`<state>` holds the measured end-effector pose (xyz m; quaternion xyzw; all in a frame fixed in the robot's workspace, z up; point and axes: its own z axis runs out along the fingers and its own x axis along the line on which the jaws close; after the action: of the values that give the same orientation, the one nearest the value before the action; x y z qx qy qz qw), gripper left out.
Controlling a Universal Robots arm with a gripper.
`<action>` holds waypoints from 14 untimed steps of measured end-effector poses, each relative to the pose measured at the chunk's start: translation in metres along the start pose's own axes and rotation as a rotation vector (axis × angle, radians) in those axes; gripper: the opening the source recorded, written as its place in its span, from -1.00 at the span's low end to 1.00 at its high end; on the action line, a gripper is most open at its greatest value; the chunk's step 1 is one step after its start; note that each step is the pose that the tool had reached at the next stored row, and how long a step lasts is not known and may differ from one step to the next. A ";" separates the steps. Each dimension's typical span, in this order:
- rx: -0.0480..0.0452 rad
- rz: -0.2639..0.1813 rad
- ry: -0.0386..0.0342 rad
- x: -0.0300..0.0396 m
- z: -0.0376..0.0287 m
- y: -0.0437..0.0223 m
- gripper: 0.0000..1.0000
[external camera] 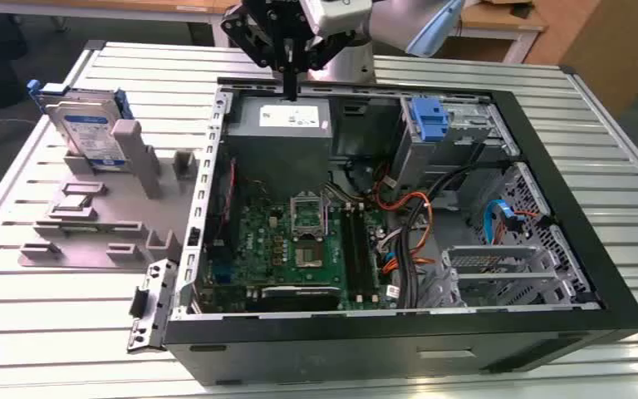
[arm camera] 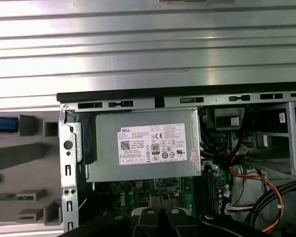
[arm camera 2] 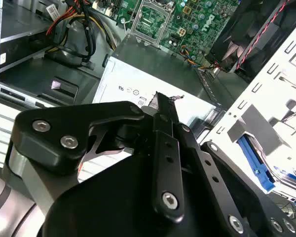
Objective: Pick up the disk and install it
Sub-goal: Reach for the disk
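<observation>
The disk [external camera: 80, 125] stands upright in a grey fixture [external camera: 97, 220] on the exterior view's left, outside the open computer case [external camera: 585, 249]. It is a silver drive with a blue-and-white label in a blue carrier. My gripper [external camera: 293, 90] hangs over the far edge of the case, above the grey power-supply box [external camera: 280, 120], well to the right of the disk. Its black fingers [arm camera 2: 160, 106] are pressed together with nothing between them. The first wrist view looks straight down on the power-supply box [arm camera: 143, 148], and a blue strip of the disk's carrier [arm camera: 2, 123] shows beside the case.
A lone blue bracket [external camera: 430, 120] sits in the drive bay at the case's far right. Motherboard [external camera: 296, 241], orange and black cables [external camera: 414, 224] and a metal drive cage [external camera: 497, 266] fill the case. Everything rests on a slatted metal table [external camera: 630, 166].
</observation>
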<state>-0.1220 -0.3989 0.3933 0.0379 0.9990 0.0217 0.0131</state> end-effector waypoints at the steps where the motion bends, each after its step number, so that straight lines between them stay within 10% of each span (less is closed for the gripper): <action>1: 0.0001 0.000 0.0000 0.0000 0.0000 0.0000 -0.79; 14: 0.0000 0.000 -0.0001 0.0002 0.0000 0.0000 -0.79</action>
<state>-0.1222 -0.3989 0.3933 0.0379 0.9990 0.0217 0.0131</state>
